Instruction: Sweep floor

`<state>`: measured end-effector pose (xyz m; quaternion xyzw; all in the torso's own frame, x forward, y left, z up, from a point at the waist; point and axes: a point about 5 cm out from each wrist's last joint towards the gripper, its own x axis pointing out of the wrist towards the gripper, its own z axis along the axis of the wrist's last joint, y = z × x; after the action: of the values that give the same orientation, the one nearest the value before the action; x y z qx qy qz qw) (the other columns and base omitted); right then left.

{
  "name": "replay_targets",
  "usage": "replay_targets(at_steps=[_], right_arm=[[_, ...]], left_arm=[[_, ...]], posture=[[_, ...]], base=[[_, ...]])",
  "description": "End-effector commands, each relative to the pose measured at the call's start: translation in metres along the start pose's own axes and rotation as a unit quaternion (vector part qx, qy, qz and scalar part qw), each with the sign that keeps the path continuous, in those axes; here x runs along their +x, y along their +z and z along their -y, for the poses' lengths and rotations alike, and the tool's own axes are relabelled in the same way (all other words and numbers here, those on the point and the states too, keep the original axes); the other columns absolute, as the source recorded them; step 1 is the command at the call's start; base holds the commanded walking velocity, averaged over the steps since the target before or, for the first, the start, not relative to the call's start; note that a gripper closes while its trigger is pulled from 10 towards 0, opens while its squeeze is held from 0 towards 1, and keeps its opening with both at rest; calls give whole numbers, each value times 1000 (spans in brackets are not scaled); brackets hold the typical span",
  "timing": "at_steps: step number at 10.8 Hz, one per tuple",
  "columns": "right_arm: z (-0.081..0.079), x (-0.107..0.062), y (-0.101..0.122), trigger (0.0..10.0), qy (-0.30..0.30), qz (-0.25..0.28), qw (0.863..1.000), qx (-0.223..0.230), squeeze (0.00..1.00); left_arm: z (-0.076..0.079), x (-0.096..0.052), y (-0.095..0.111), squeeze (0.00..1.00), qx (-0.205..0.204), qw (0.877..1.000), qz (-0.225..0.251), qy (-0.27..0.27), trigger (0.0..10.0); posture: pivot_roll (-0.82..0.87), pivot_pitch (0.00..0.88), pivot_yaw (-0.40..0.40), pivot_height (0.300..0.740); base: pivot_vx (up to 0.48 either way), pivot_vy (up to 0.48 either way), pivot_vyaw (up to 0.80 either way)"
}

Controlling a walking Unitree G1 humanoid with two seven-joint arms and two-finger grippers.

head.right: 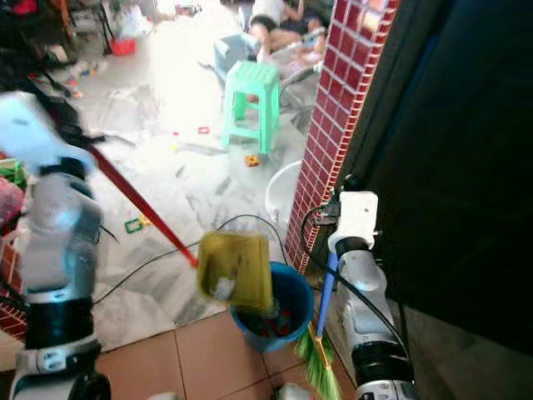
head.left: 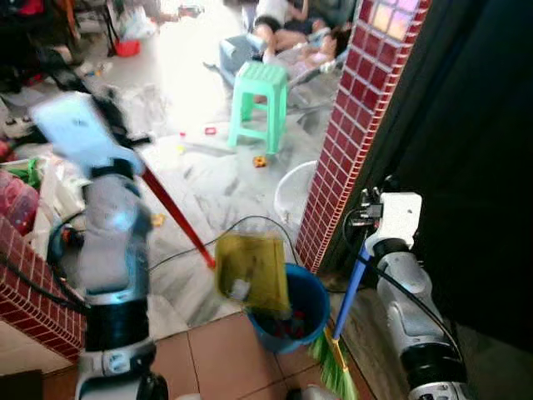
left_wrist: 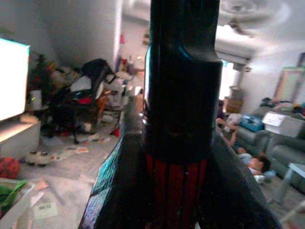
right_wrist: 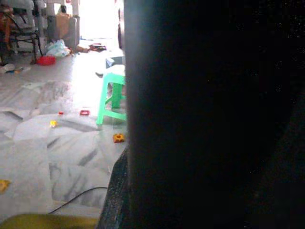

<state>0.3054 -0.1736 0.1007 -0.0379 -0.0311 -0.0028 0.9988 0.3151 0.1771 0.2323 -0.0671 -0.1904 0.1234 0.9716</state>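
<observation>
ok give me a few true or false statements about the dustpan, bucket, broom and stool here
1. The yellow dustpan hangs over the blue bucket. True.
2. The dustpan's long handle is blue. False: it is red.
3. The green stool lies tipped on its side. False: it stands upright on the marble floor.
4. The broom has a blue handle and green bristles. True.
5. The bucket stands beside a red tiled pillar. True.

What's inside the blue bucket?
Inside the blue bucket some reddish bits lie at the bottom, too blurred to name. The yellow dustpan, tipped over the rim on its red handle, covers much of the inside, so the rest is hidden.
</observation>
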Motion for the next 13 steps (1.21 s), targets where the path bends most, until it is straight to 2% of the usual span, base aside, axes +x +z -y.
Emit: replay_targets(at_steps=[1, 2, 4, 5, 6, 7, 8, 9, 10, 11, 12, 13], right_arm=[[3, 2, 5, 10000, -4, 11, 1000, -5, 0], [3, 2, 5, 10000, -4, 11, 1000, -5, 0], [3, 2, 5, 10000, -4, 11, 1000, -5, 0], [2, 4, 5, 10000, -4, 11, 1000, -5, 0], [2, 4, 5, 10000, -4, 11, 1000, -5, 0], [1, 4, 5, 10000, -3, 11, 1000, -4, 0], [1, 5, 5, 10000, -2, 11, 1000, -5, 0], [0, 5, 5, 10000, -2, 11, 1000, -5, 0], [0, 6, 5, 10000, -2, 12, 1000, -5, 0], [0, 6, 5, 10000, -2, 12, 1000, -6, 0], [0, 6, 5, 10000, -2, 12, 1000, -6, 0], [0, 7, 5, 10000, -1, 12, 1000, -6, 0]], left_arm=[[13, -1, 16, 0, -8, 998, 45, -34, 10000], [23, -3, 15, 0, -2, 997, 48, -67, 10000], [63, -16, 14, 0, -18, 975, 49, -215, 10000], [88, -32, 15, 0, -5, 949, 58, -310, 10000], [96, -38, 16, 0, 5, 937, 65, -343, 10000], [112, -51, 18, 0, 27, 908, 78, -411, 10000], [123, -62, 22, 0, 34, 885, 86, -457, 10000], [131, -71, 25, 0, 52, 865, 104, -489, 10000], [138, -80, 26, 0, 95, 840, 121, -520, 10000], [140, -82, 28, 0, 103, 838, 128, -520, 10000], [140, -81, 31, 0, 94, 843, 128, -514, 10000], [137, -77, 34, 0, 102, 851, 143, -495, 10000]], posture=[[-63, 0, -6, 740], [-63, 0, -8, 740], [-63, 0, -7, 740], [-62, 0, -8, 740], [-61, 0, -10, 740], [-61, 0, -10, 740], [-61, 0, -12, 740], [-62, 0, -11, 740], [-64, 0, -11, 740], [-64, 0, -12, 740], [-64, 0, -11, 740], [-64, 0, -10, 740]], base=[[0, 0, 0], [0, 0, 0], [0, 0, 0], [0, 0, 0], [0, 0, 0], [0, 0, 0], [0, 0, 0], [0, 0, 0], [0, 0, 0], [0, 0, 0], [0, 0, 0], [0, 0, 0]])
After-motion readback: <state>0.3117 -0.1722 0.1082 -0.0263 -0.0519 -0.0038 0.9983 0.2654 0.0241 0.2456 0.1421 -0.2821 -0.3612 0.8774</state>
